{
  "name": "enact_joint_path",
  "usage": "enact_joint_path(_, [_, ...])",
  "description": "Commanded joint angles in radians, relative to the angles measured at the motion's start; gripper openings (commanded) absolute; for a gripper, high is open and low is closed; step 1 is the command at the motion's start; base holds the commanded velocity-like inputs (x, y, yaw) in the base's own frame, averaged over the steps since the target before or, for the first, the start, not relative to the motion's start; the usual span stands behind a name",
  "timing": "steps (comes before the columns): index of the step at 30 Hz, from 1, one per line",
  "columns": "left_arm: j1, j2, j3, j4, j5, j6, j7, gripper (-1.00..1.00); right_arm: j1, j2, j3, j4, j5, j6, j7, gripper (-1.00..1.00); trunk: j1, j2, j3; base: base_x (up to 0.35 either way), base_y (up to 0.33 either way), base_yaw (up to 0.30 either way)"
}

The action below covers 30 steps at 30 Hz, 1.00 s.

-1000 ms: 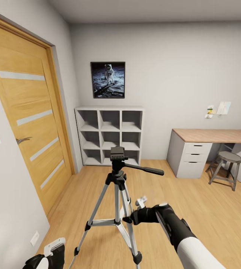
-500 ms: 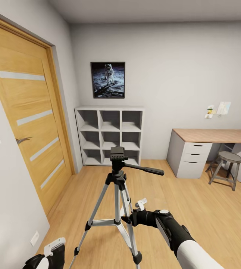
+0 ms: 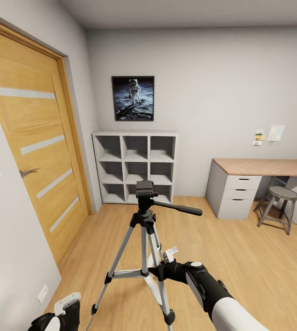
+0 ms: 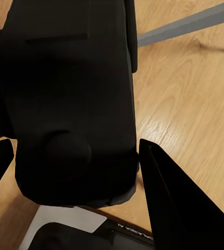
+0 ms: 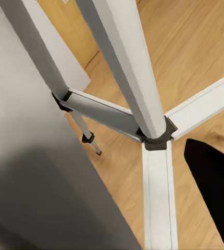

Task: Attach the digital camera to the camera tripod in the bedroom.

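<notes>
1. Since the room itself has not shifted in my head view, I start there: the bedroom's pale grey walls, light wood floor [image 3: 240, 257] and wooden door [image 3: 33, 151] stand as they did a second ago
2. The camera tripod [image 3: 144, 239], tall with silver metal legs, black joints and a black head with a long pan handle, stands just ahead of me, its head bare
3. My right gripper [image 3: 160, 270] is what has moved: over the last second it has come lower and closer in, and now sits against the tripod's legs near the central brace; its wrist camera sees silver legs close up and one dark fingertip [image 5: 213, 182], but I cannot tell how far it is parted or whether it grips a leg
4. My left gripper [image 4: 70, 156] is low at my side, fingers closed against the digital camera [image 4: 70, 94], a small black boxy body

I judge the right arm is bracing the stand; the camera is not yet lifted to the head
</notes>
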Motion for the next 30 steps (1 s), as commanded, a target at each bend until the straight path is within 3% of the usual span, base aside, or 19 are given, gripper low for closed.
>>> enact_joint_path(1, [0.0, 0.001, -0.002, -0.001, 0.008, 0.003, 0.007, -1.0, 0.0, 0.0, -0.002, -0.002, 0.008, 0.004, 0.002, -1.0, 0.0, -0.001, 0.0, 0.0, 0.0, 0.0])
enact_joint_path(30, [0.0, 0.001, 0.0, -0.038, 0.006, 0.005, 0.008, -1.0, 0.0, 0.0, -0.003, 0.002, 0.003, -0.025, -0.023, -1.0, 0.0, -0.001, 0.0, 0.0, 0.0, 0.0])
